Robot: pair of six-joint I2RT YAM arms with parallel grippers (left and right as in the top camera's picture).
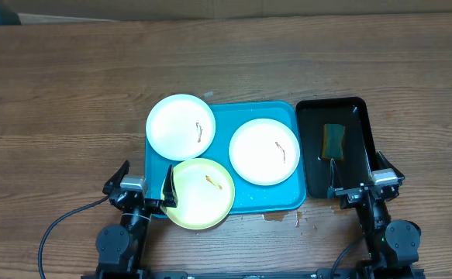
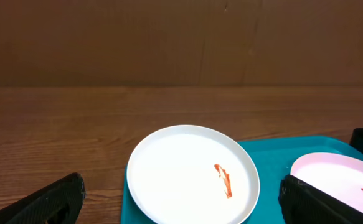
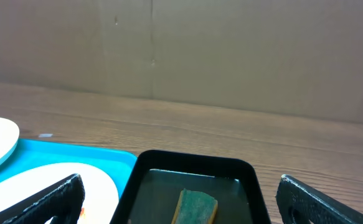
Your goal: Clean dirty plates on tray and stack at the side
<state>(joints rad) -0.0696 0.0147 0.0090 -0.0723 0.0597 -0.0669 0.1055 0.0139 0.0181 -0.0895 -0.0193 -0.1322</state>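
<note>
Three plates, all smeared, all on the turquoise tray (image 1: 219,124). One white plate (image 1: 181,126) sits at the far left corner and hangs over the rim. The second white plate (image 1: 264,151) lies flat on the tray's right half. The pale yellow plate (image 1: 202,194) is at the near left corner, its edge out past the tray's near rim. Each carries a small brown streak.

Now the left gripper (image 1: 143,183): it is at the tray's near left corner with its jaws spread wide and nothing between them. Its inner finger (image 1: 168,186) is at the yellow plate's left edge; whether it touches, I cannot tell. In the left wrist view the far white plate lies ahead, framed between the two fingers and apart from both.

Over to the right gripper (image 1: 360,173): also spread wide and empty, at the near end of the black tray (image 1: 365,132) just beside the turquoise one. A green sponge (image 1: 333,139) lies in that black tray, ahead of the fingers, untouched.
</note>
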